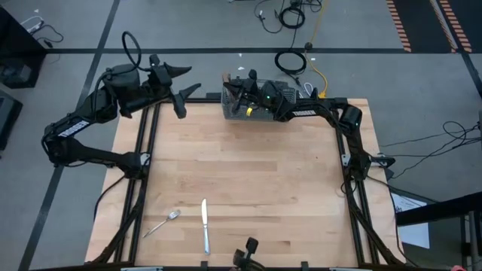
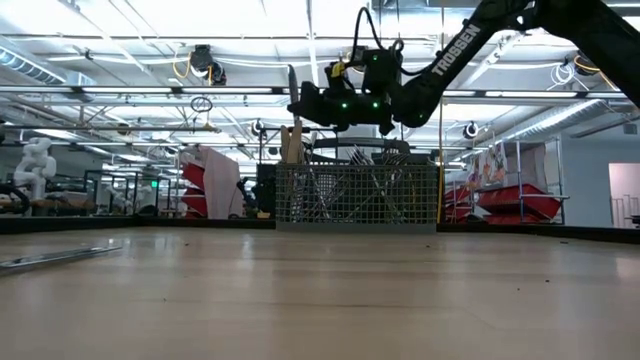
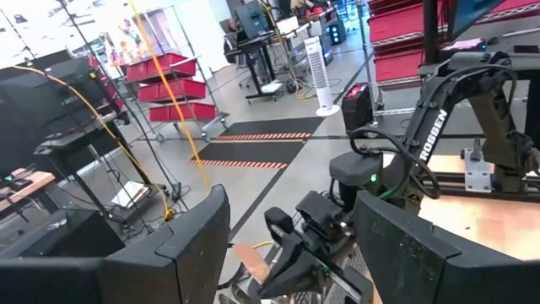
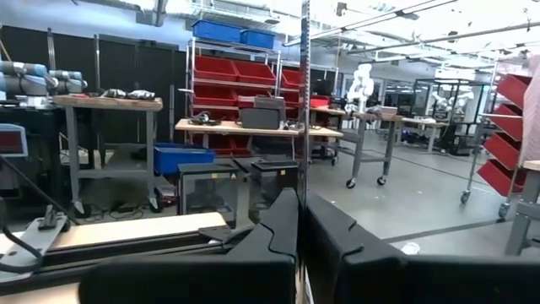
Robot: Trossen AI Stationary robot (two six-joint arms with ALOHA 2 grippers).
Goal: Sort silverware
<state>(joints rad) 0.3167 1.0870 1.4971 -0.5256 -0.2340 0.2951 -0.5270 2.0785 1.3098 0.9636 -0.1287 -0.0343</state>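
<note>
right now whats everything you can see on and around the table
table: one, light wood, centre
basket: one, grey wire mesh, far edge, silverware standing in it
fork: one, silver, near edge, left
knife: one, silver, near edge, right of the fork
cables: several, black and yellow, on the floor beyond the table
left claw: open, off the far left corner, empty
right claw: shut on a thin silver piece, above the basket

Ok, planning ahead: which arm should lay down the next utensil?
Right. The right hand grips a slim silver metal utensil above the grey wire-mesh basket; the left hand hangs open and empty.
</note>
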